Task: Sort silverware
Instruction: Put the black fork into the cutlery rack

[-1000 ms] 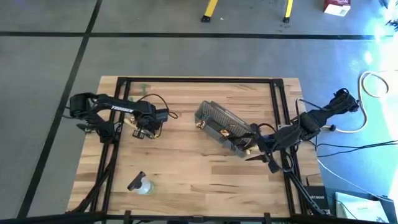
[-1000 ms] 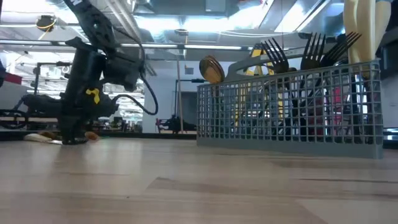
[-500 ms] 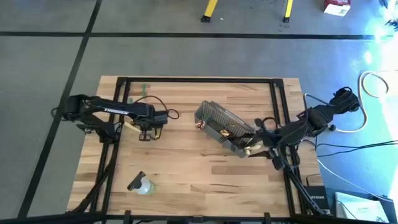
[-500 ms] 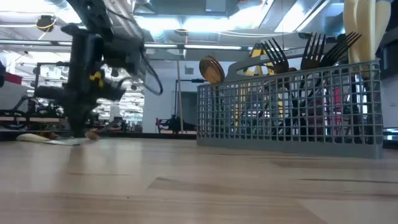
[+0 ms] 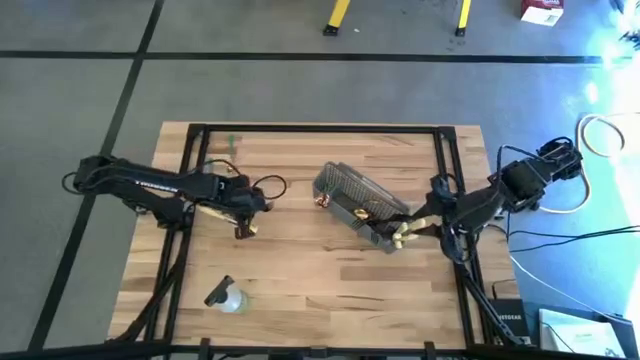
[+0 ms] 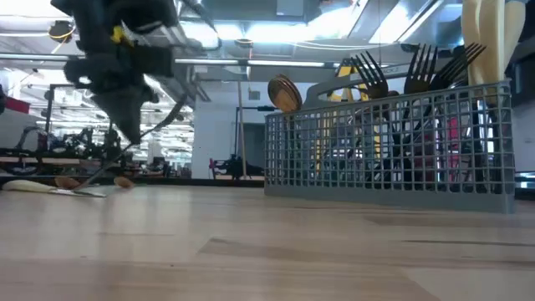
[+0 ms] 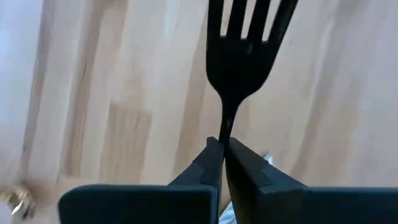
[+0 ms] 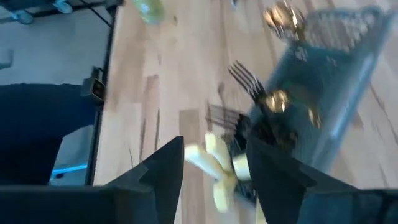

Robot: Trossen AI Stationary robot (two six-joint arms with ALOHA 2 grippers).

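My left gripper (image 5: 247,207) hangs over the table's left part, shut on a black fork (image 7: 245,43); in the low view the gripper (image 6: 125,125) is raised above the table. The grey mesh basket (image 5: 360,205) stands mid-table with black forks (image 6: 418,71) and a gold spoon (image 6: 284,92) sticking up out of it. Pale utensils (image 5: 405,232) stick out at its near right end. My right gripper (image 5: 438,218) is open beside that end; the pale utensils (image 8: 217,171) show between its fingers, with no contact visible. My left gripper pinches the black fork's slim handle (image 7: 224,134) between its two fingertips. The fingers lie along the handle, and the tines point away from the gripper. The fork slants down below the gripper (image 6: 104,167); whether its tip is clear of the table I cannot tell.
Pale utensils (image 6: 38,186) lie on the table under the left arm. A small clear bottle (image 5: 225,297) lies near the front left. Something green (image 5: 232,143) lies at the far left. A black frame (image 5: 445,140) rims the table; there is free wood in front of the basket.
My left gripper has risen from the table with the black fork, tipping and shifting a little toward the right edge; the fork has come up off the wood. My right gripper is still beside the basket's near right end.
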